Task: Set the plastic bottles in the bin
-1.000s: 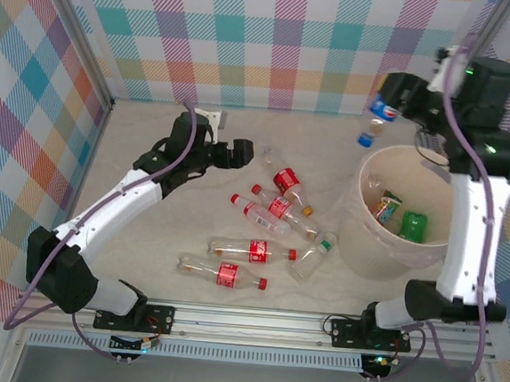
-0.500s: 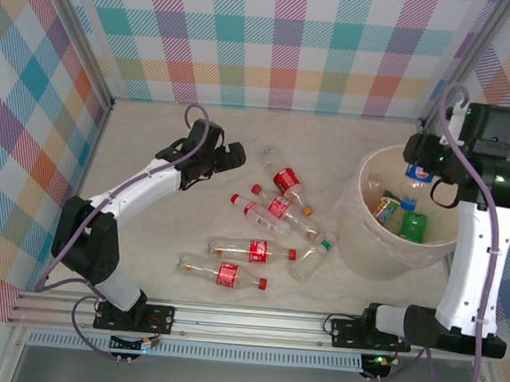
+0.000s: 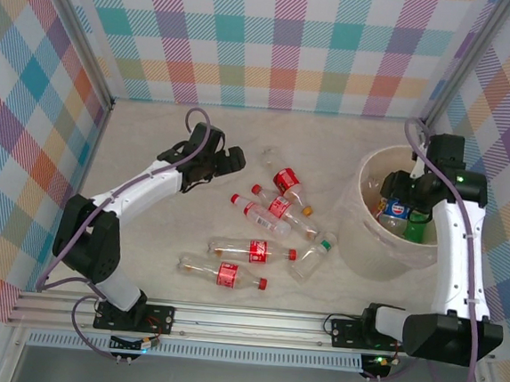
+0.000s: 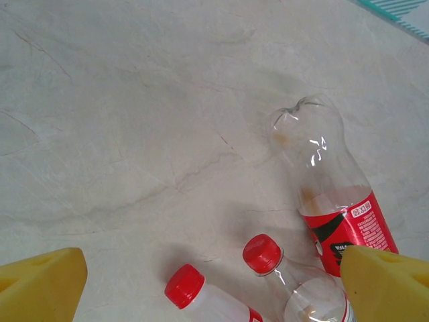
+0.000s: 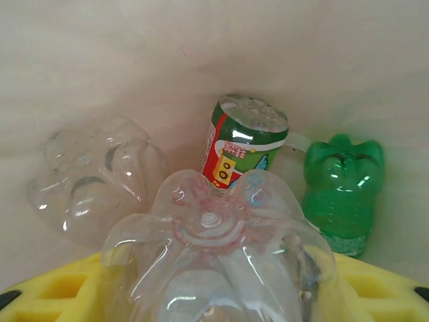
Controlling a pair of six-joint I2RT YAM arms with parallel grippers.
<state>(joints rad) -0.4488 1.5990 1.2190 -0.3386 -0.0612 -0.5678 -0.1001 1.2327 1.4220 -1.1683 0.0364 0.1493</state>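
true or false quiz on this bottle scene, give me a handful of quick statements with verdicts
1. The right tool holds a clear bottle inside the bin. True.
2. The left tool grips a red-capped bottle. False: its jaws stand wide open and empty above the table.
3. A green bottle lies in the bin. True.
4. Every bottle is in the bin. False: several bottles lie on the table.
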